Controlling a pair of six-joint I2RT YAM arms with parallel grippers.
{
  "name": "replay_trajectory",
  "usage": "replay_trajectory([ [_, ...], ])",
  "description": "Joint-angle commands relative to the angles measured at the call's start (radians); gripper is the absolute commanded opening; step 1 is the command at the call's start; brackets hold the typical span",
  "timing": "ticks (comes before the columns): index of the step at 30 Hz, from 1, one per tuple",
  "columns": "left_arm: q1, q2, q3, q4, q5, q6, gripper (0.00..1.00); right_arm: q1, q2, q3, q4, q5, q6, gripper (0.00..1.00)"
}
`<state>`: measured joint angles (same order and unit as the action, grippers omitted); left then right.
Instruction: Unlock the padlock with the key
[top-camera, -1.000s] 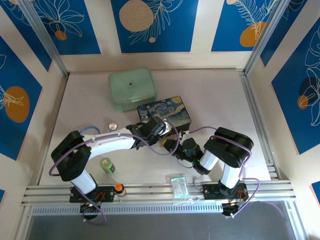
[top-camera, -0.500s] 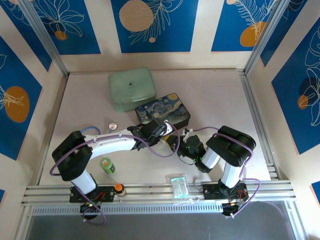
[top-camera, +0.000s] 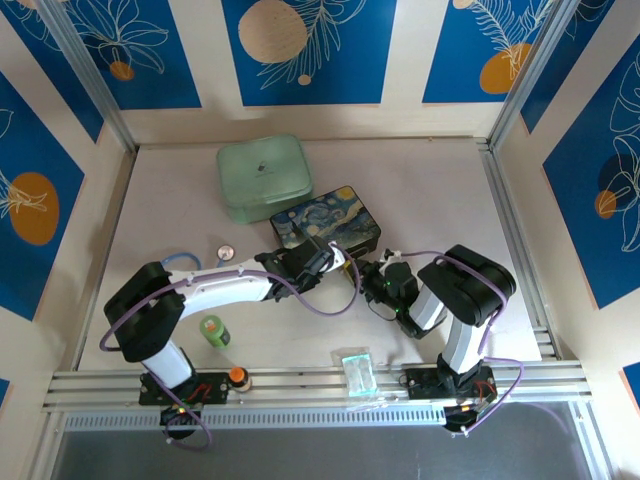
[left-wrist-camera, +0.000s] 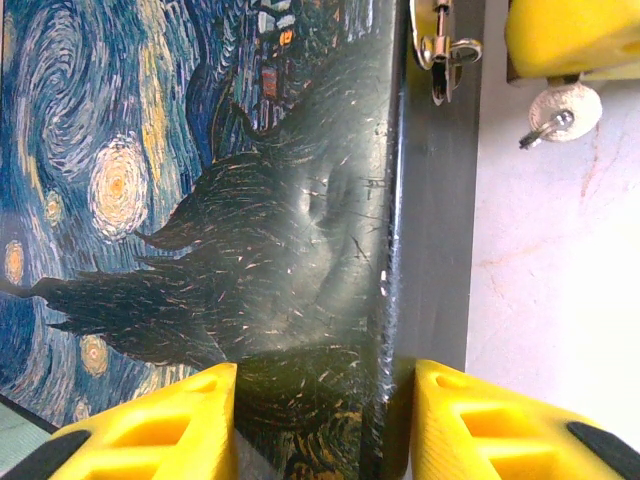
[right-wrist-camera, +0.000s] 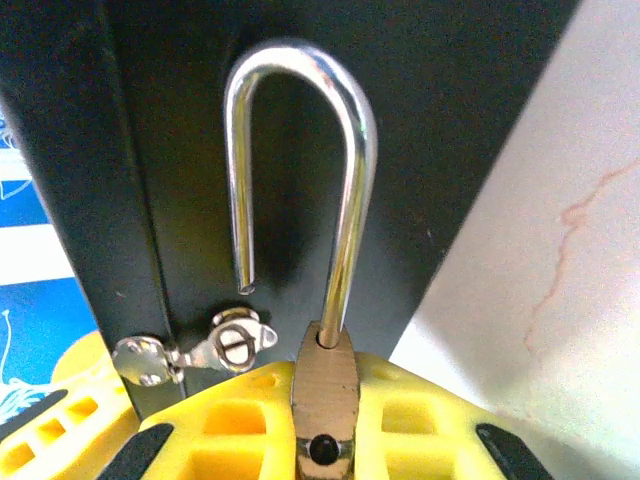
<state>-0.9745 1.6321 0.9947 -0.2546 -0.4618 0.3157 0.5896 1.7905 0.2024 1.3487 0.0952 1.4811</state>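
The right tool (right-wrist-camera: 322, 430) is clenched around the small brass padlock (right-wrist-camera: 323, 385). Its silver shackle (right-wrist-camera: 345, 200) stands up with one leg free, against the dark front wall of the starry-night box (left-wrist-camera: 200, 200), just above the box's metal clasp (right-wrist-camera: 195, 350). The left tool (left-wrist-camera: 325, 420) straddles the box's front edge; whether it clamps cannot be told. A mint-green tin (top-camera: 263, 175) sits farther back on the pale surface (top-camera: 430, 180).

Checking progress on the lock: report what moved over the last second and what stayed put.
The right gripper, shut on the padlock, drew rightward along the near side of the painted box, away from the left gripper. The box nudged slightly left. The left gripper stayed clamped on its corner; the green case did not move.
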Motion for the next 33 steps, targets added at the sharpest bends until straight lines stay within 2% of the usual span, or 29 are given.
replay_trajectory([
  [1, -0.01, 0.054, -0.051, -0.223, 0.059, 0.003, 0.41, -0.04, 0.024, -0.006, -0.013, -0.098, -0.033, 0.05],
  [4, -0.01, 0.061, -0.036, -0.222, 0.028, -0.018, 0.43, -0.086, 0.06, 0.006, -0.027, -0.213, -0.03, 0.05],
  [9, -0.01, 0.074, 0.006, -0.22, -0.028, -0.075, 0.53, -0.098, 0.058, -0.012, -0.156, -0.273, -0.056, 0.05],
  [12, -0.013, 0.071, 0.027, -0.215, -0.055, -0.106, 0.58, -0.117, 0.022, -0.019, -0.301, -0.319, -0.106, 0.06],
  [16, -0.015, 0.055, 0.052, -0.218, -0.142, -0.169, 0.78, -0.146, -0.059, 0.02, -0.602, -0.362, -0.223, 0.06],
  [19, -0.015, 0.029, 0.059, -0.209, -0.188, -0.245, 1.0, -0.191, -0.116, 0.048, -0.771, -0.398, -0.297, 0.07],
  [24, -0.014, 0.01, 0.05, -0.164, -0.219, -0.301, 1.0, -0.299, -0.188, 0.126, -1.058, -0.485, -0.463, 0.08],
  [28, -0.013, 0.02, 0.065, -0.192, -0.306, -0.32, 1.0, -0.378, -0.235, 0.219, -1.333, -0.518, -0.637, 0.1],
  [31, -0.002, 0.014, 0.069, -0.231, -0.355, -0.388, 1.0, -0.404, -0.211, 0.255, -1.343, -0.647, -0.626, 0.1],
  [33, 0.009, -0.008, 0.065, -0.239, -0.324, -0.468, 1.0, -0.413, -0.203, 0.274, -1.327, -0.737, -0.599, 0.11],
])
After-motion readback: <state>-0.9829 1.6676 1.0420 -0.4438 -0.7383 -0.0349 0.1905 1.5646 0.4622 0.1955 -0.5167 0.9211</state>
